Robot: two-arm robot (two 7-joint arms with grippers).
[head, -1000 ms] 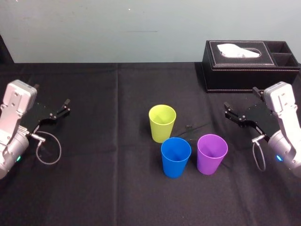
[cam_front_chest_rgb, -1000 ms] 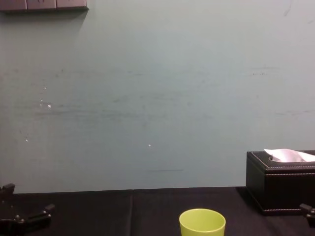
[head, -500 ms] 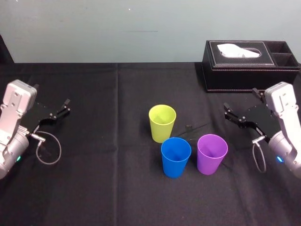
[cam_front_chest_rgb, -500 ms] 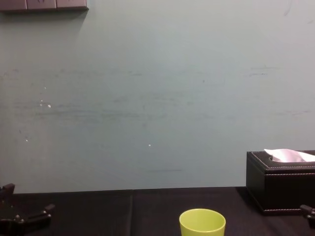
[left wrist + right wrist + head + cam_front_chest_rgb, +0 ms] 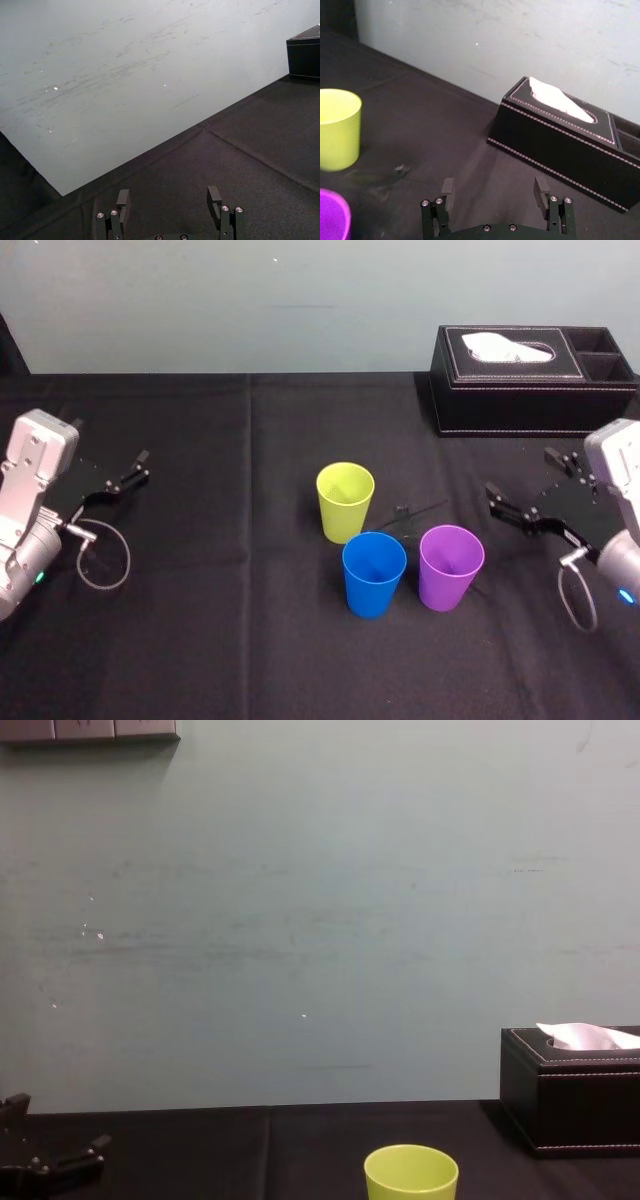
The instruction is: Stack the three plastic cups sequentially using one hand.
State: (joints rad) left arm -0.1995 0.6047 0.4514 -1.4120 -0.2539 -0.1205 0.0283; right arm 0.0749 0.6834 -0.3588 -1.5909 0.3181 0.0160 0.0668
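Observation:
Three plastic cups stand upright and apart near the middle of the black table. The lime-green cup point(image 5: 345, 500) point(image 5: 337, 129) point(image 5: 411, 1175) is farthest back. In front of it stands the blue cup point(image 5: 374, 573), and the purple cup point(image 5: 451, 566) point(image 5: 332, 220) is beside the blue one on the right. My right gripper point(image 5: 520, 472) point(image 5: 494, 187) hovers open and empty to the right of the purple cup, pointing toward the back of the table. At the table's left side my left gripper point(image 5: 109, 439) point(image 5: 169, 197) point(image 5: 57, 1123) rests open and empty, far from the cups.
A black tissue box point(image 5: 535, 375) point(image 5: 560, 130) point(image 5: 570, 1090) with a white tissue stands at the back right, behind the right gripper. A small dark speck point(image 5: 401, 509) lies on the cloth by the green cup. A pale wall rises behind the table.
The right arm has shifted to the right and nearer the table's front, away from the cups, its gripper still open. The cups and left arm have not moved.

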